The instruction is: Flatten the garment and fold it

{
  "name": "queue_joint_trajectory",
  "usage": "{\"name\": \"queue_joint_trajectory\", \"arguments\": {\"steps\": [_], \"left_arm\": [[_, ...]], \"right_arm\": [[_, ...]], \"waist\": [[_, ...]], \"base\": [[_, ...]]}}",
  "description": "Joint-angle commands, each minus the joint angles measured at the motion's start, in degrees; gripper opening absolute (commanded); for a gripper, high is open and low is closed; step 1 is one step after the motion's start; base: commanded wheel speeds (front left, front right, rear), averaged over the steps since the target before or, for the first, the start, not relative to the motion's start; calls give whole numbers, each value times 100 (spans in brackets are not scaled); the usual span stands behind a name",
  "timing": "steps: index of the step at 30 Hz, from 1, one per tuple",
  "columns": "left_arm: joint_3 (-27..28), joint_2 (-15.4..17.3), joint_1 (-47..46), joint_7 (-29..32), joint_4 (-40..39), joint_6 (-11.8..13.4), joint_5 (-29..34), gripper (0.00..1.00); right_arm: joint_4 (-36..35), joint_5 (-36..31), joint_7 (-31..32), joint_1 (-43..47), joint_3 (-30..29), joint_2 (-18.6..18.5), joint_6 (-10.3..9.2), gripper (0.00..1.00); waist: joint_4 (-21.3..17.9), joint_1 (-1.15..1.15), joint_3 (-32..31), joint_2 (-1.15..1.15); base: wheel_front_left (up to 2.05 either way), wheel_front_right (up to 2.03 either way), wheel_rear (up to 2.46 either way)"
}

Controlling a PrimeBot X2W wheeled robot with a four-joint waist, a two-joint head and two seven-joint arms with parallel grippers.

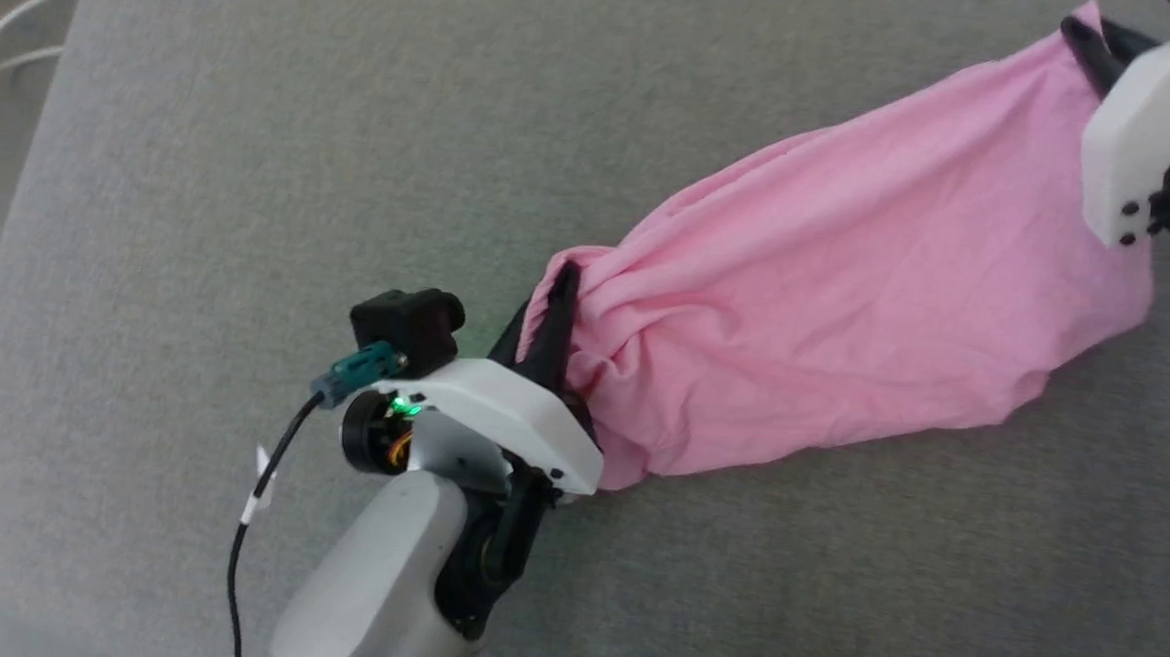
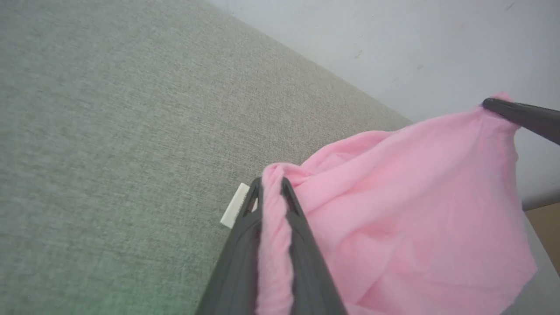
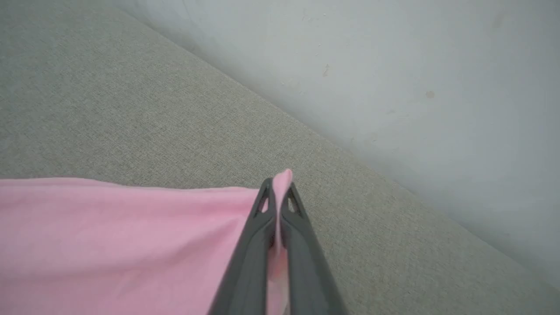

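The left gripper is pinching the garment's bunched end, its forearm angling up from below. The right gripper is clamping the far corner.

Grey woven upholstered surface is seen. Pale wall is met along its far edge. White cables are seen beyond its left edge. Small white tag hangs from the garment.

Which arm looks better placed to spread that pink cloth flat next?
Probably right: the right gripper pinches a clean corner of the garment, while the left gripper clamps a bunched wad.
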Motion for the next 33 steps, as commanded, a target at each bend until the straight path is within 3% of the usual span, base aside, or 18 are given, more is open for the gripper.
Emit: {"name": "queue_joint_trajectory", "arguments": {"steps": [1,2,3,4,5,6,7,8,16,23,27,33], "left_arm": [[-36,-60,-100,-90,91,-78,-28,0],[-83,-85,-123,-114,128,-122,-54,2],[-139,-104,-143,-125,159,-174,-78,24],[-185,-120,-158,-144,180,-218,-103,55],[-231,-131,-174,-175,192,-262,-110,100],[-271,-139,-185,-216,199,-301,-104,100],[-297,-146,-182,-266,194,-340,-112,100],[-313,-150,-169,-317,183,-371,-120,100],[-305,100,159,-706,-150,-344,92,100],[-485,513,846,-452,-492,-38,287,100],[-608,584,1062,-277,-384,18,276,100],[-709,577,1075,-16,14,96,243,100]], "right_arm": [[268,61,20,-245,176,-54,-11,0],[434,99,60,-355,277,-75,-11,0],[596,143,107,-449,359,-99,-11,0],[744,194,149,-524,428,-117,-11,0],[883,256,191,-582,487,-130,-11,0],[1003,311,224,-619,542,-143,-11,22],[1088,366,245,-633,609,-156,-11,80],[1157,434,245,-629,656,-164,-11,100],[1187,817,-333,-251,658,-222,-11,100],[701,949,-1422,861,-28,-150,-11,100],[297,755,-1944,1700,-715,128,-11,100],[-405,335,-2400,2782,-1730,838,-11,100]], "waist": [[542,-2,540,0],[591,-2,579,0],[635,-2,604,0],[672,-2,615,0],[698,-2,612,0],[711,-2,594,0],[716,-2,561,0],[710,-2,512,0],[492,-2,-120,0],[184,-2,-905,0],[-1,-2,-1140,0],[-236,-2,-1172,0]], "base": [[0,0,0],[0,0,0],[0,0,0],[0,0,0],[0,0,0],[0,0,0],[0,0,0],[0,0,0],[0,0,0],[0,0,0],[0,0,0],[0,0,0]]}}
